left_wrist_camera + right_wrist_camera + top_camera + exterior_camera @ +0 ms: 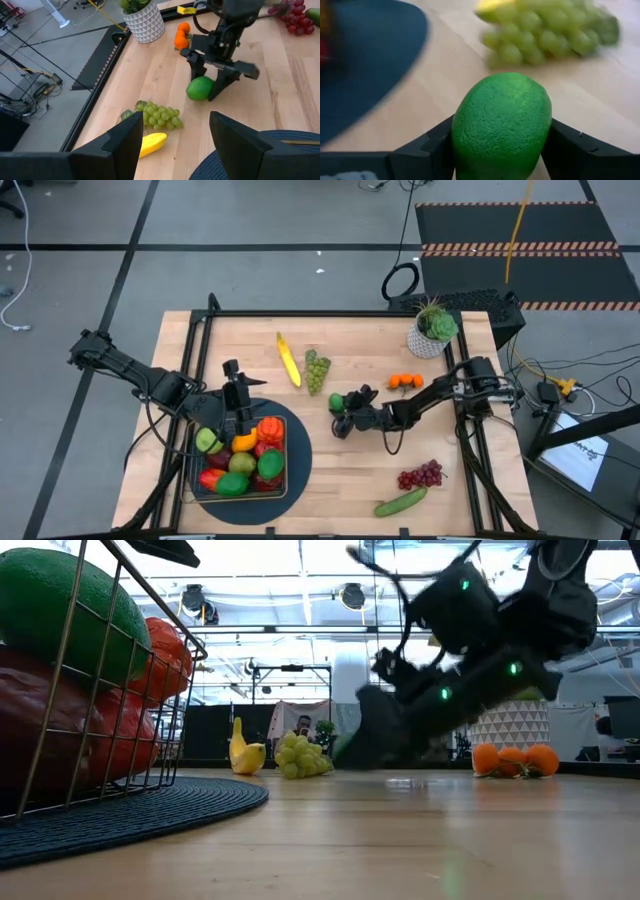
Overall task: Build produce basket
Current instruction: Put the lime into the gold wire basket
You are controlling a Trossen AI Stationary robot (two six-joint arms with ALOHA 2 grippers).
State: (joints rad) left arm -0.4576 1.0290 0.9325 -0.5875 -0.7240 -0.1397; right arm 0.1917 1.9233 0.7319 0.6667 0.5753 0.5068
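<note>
High view: basket (196, 463) holds several pieces; my right end effector (338, 404) clamps lime (336, 401); left end effector (234, 392) released; grapes, banana, oranges, cucumber remain.

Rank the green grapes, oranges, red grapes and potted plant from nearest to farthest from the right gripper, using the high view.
From the right gripper, which grips the lime:
1. Green grapes, toward the table's far edge.
2. Oranges, toward the arm's base.
3. Red grapes, near edge.
4. Potted plant, far corner.
</note>
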